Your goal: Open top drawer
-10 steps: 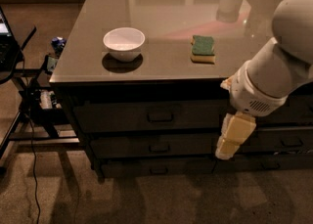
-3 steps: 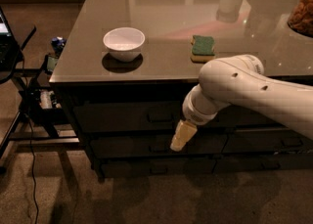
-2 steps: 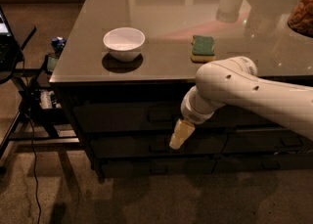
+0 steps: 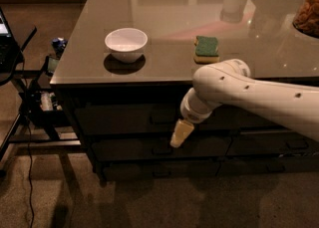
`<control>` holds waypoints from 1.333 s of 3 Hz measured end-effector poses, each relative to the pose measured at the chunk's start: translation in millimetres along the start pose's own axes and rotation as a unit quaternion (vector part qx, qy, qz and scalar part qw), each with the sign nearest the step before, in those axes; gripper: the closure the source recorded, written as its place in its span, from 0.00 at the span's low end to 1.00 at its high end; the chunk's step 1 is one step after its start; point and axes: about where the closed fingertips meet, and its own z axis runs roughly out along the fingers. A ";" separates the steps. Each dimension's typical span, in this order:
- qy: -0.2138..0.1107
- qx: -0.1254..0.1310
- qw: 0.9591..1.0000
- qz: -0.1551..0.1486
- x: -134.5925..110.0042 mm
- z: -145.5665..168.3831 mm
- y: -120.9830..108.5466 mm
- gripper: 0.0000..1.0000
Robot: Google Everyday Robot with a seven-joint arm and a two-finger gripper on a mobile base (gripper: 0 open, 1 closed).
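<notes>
Gripper (spread or pressed, cannot tell) hangs at shut top drawer lower edge; bowl on counter.

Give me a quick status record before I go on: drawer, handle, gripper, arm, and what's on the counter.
top drawer: looks shut, front in line with the drawers below
handle: small loop at the centre of the front, nothing gripping it
gripper: in front of the drawers, just right of and below the handle, pointing down and left
arm: reaches in from the right, below the counter edge
counter: white bowl left, green sponge right of it
task: drawer not yet opened
</notes>
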 end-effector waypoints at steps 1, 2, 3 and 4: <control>-0.007 -0.001 1.000 -0.011 -6.8 15.5 -7.3 0.00; -0.012 -0.007 1.000 -0.023 -14.3 30.8 -9.1 0.00; -0.028 -0.036 0.999 -0.025 -11.5 20.4 5.6 0.00; -0.044 -0.060 0.997 -0.018 -10.9 -16.0 23.6 0.00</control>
